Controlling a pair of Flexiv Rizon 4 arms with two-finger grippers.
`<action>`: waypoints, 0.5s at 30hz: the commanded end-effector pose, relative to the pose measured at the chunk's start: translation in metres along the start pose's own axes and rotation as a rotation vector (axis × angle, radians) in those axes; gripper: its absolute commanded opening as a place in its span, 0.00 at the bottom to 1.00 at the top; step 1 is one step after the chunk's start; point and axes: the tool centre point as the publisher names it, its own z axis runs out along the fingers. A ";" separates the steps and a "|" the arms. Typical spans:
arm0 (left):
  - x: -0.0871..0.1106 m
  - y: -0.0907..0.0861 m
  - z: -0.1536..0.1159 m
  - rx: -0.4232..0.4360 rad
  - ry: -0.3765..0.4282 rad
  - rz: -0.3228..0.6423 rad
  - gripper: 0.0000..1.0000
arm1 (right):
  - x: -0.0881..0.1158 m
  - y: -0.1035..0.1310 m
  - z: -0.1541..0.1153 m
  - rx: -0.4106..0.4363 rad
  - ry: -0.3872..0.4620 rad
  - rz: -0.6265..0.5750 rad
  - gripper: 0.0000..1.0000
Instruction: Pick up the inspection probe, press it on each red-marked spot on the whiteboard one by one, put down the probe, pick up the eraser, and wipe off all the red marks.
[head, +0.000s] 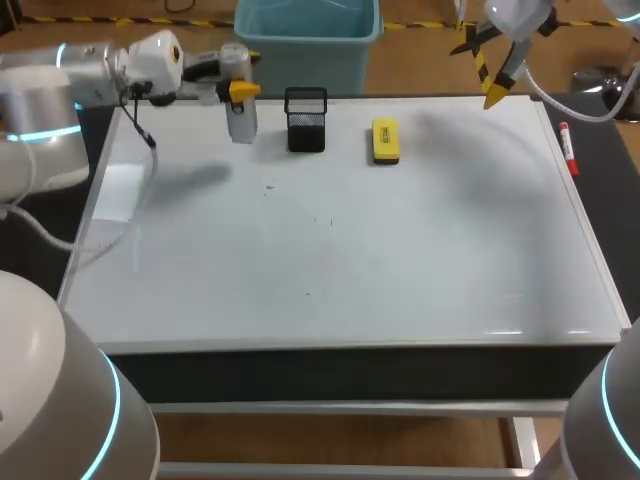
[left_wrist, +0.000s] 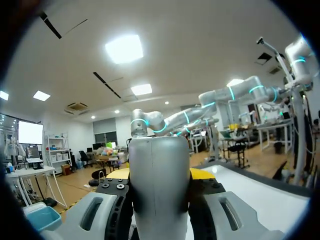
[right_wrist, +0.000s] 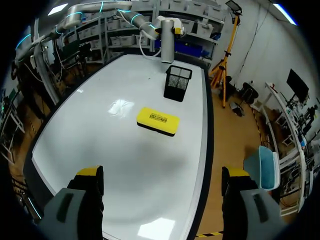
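Head view, item one: inspection probe (head: 240, 118), a silver cylinder held upright and clenched in the left hand (head: 243, 92). It hangs above the far edge of the whiteboard (head: 340, 250), just beside the black mesh holder (head: 306, 120). The holder is probably its storage cup, so this grip would suit lifting out or setting back. Item two: yellow eraser (head: 385, 140), flat on the board on the holder's other side, apart from both hands. Right hand (head: 490, 80): released, raised over the far right corner, likely parked to leave room. Red marks: none discernible.
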 end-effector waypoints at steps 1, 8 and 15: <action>-0.029 -0.015 0.008 -0.016 0.101 0.000 0.00 | 0.000 0.000 -0.001 0.004 0.004 -0.001 1.00; -0.054 -0.026 0.028 0.041 0.123 -0.001 0.00 | 0.000 0.000 -0.001 0.004 0.004 -0.001 1.00; -0.069 -0.026 0.045 0.069 0.132 -0.028 0.00 | 0.000 0.000 -0.001 0.004 0.004 -0.001 1.00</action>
